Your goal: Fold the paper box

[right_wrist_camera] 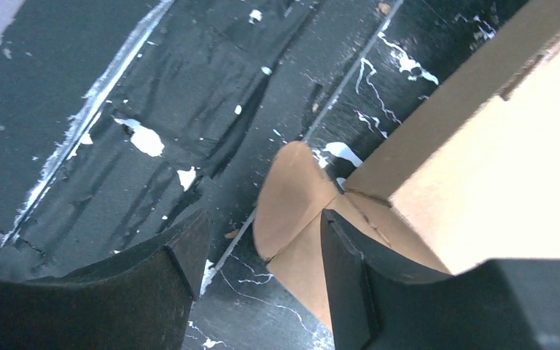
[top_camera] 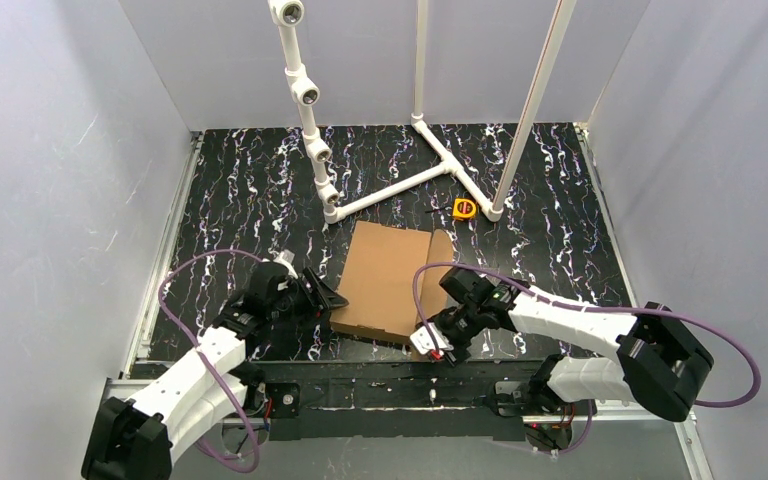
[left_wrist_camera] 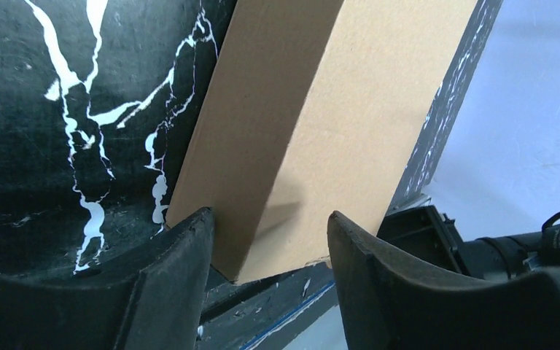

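At the left near corner of the paper box [top_camera: 385,280], the left gripper [left_wrist_camera: 270,233] is straddling the cardboard, fingers apart and not visibly clamping. The box is lying mid-surface [top_camera: 240,200], close to the near edge, top panel facing up, and is reading as a shallow closed shape, so the main folds are looking done. At the near right corner a rounded tab [right_wrist_camera: 288,193] is sticking out loose between the right gripper [right_wrist_camera: 266,233] fingers, also apart. Likely remaining: tucking that tab and the right side flap [top_camera: 443,255].
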Robot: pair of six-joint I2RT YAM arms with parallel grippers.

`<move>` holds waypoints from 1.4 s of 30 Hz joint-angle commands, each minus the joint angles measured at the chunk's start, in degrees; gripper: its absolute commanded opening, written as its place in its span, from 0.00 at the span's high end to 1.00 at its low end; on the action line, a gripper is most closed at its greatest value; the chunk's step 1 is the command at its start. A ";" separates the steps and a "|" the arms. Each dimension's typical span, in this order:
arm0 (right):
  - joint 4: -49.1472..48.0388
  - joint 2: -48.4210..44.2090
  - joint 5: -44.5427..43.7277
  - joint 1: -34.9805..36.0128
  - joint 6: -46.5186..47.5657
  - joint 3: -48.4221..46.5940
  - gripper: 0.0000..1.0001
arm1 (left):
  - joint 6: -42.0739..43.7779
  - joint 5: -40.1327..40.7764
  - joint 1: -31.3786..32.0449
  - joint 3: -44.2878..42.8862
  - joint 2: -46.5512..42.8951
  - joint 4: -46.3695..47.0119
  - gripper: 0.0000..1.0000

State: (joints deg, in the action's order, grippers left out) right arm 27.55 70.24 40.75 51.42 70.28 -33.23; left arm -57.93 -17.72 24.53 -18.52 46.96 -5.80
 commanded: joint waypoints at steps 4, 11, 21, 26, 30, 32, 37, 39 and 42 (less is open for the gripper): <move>-5.44 -1.10 -6.97 0.11 -5.33 0.00 0.39 | -5.50 -1.30 2.83 3.46 -0.77 4.81 0.47; -3.76 -2.98 -9.07 -2.20 -5.61 -0.47 0.53 | -6.61 -0.36 5.02 3.29 0.17 5.45 0.47; -4.32 -3.93 -9.68 -5.33 -9.76 -0.94 0.68 | -7.96 0.51 5.61 3.39 -0.91 7.76 0.47; -2.46 -4.23 -8.16 -6.76 -10.52 -0.96 0.68 | -7.46 1.89 5.70 3.43 -3.53 7.23 0.47; -2.45 -4.46 -7.75 -7.36 -11.46 -0.90 0.70 | -5.51 2.04 5.70 2.25 -2.79 6.89 0.46; -2.53 -4.40 -7.58 -7.38 -11.48 -0.91 0.73 | -4.80 1.37 5.68 1.31 -1.33 6.87 0.46; -2.84 -4.26 -6.48 -7.42 -11.99 -0.68 0.87 | -3.98 0.24 5.83 0.37 1.37 7.99 0.46; -3.00 -4.25 -6.47 -7.39 -12.35 -0.72 0.98 | -3.65 -0.02 6.00 0.01 1.86 8.00 0.46; -3.49 -4.40 -6.43 -7.40 -13.40 -0.93 0.99 | -3.29 -0.36 6.31 -0.36 2.37 7.99 0.46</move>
State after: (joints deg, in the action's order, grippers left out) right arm 24.67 66.96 32.34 44.18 58.30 -33.19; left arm -62.98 -17.23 30.26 -16.40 48.90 1.69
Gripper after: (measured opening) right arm 0.032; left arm 0.542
